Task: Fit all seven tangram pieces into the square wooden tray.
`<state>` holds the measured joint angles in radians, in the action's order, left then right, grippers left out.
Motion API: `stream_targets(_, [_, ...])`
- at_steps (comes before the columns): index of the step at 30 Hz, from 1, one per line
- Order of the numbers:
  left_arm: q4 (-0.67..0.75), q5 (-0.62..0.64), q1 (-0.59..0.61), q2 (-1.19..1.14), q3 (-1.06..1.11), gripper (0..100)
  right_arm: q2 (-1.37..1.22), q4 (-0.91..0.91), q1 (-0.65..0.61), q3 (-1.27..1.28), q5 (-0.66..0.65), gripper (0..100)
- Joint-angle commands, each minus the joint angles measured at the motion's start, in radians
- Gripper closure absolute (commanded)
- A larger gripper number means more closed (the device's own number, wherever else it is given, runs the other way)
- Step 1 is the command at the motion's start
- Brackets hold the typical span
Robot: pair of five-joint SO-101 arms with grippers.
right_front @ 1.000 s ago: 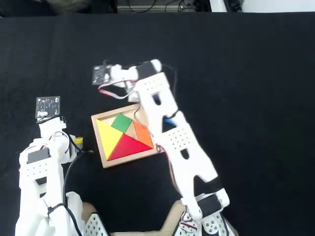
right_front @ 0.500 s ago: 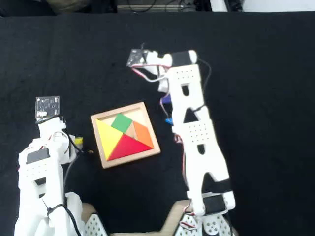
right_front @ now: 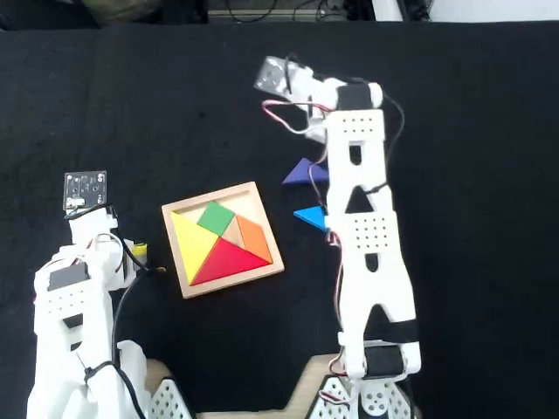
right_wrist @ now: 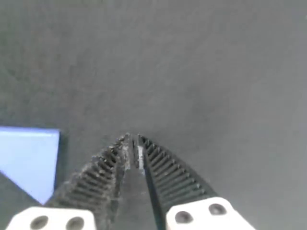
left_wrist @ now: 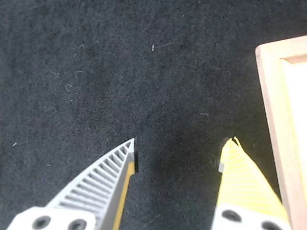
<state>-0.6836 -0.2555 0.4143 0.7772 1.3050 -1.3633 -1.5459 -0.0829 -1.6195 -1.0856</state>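
Square wooden tray (right_front: 174, 252) is sitting mid-bench (right_front: 454, 131), holding the yellow triangle (right_front: 188, 244), green square (right_front: 215, 216), red triangle (right_front: 229, 260) and orange piece (right_front: 253, 236). A bare patch is showing at its centre. Purple triangle (right_front: 301, 172) and blue triangle (right_front: 312, 216) are lying right of the tray, not yet fitted. Left hand (left_wrist: 180, 143) is resting spread just left of the tray. Right hand (right_wrist: 133, 141) is hanging pressed together, empty, beyond the purple triangle from the tray.

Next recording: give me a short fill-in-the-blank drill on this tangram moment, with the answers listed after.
1. Outside the wooden tray lie a purple triangle and another that is ____.
2. The left hand, beside the tray, is ____.
3. The right hand, holding nothing, is ____.
4. The square piece in the tray is ____.
Missing words: blue; open; shut; green.
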Motion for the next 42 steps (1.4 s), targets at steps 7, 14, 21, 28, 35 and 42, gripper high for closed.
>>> stream_targets(7, [0.020, 0.008, -0.001, 0.002, -0.005, 72, -0.013, -0.221, -0.009, -0.051, -0.011, 98.8])
stream_targets(14, [0.020, 0.006, -0.001, 0.002, -0.005, 72, -0.013, -0.224, 0.029, -0.027, 0.005, 98.8])
stream_targets(21, [0.020, 0.003, -0.001, 0.002, -0.008, 72, 0.048, -0.224, 0.015, 0.147, 0.028, 98.8])
stream_targets(28, [0.020, 0.003, -0.001, 0.002, -0.010, 72, 0.255, -0.222, -0.029, 0.464, 0.040, 98.8])
stream_targets(35, [0.020, 0.003, -0.001, 0.002, -0.010, 72, 0.509, -0.213, -0.063, 0.739, 0.040, 98.8])
stream_targets(42, [0.020, 0.003, 0.001, 0.002, -0.008, 72, 0.605, -0.137, -0.025, 0.657, 0.091, 98.7])
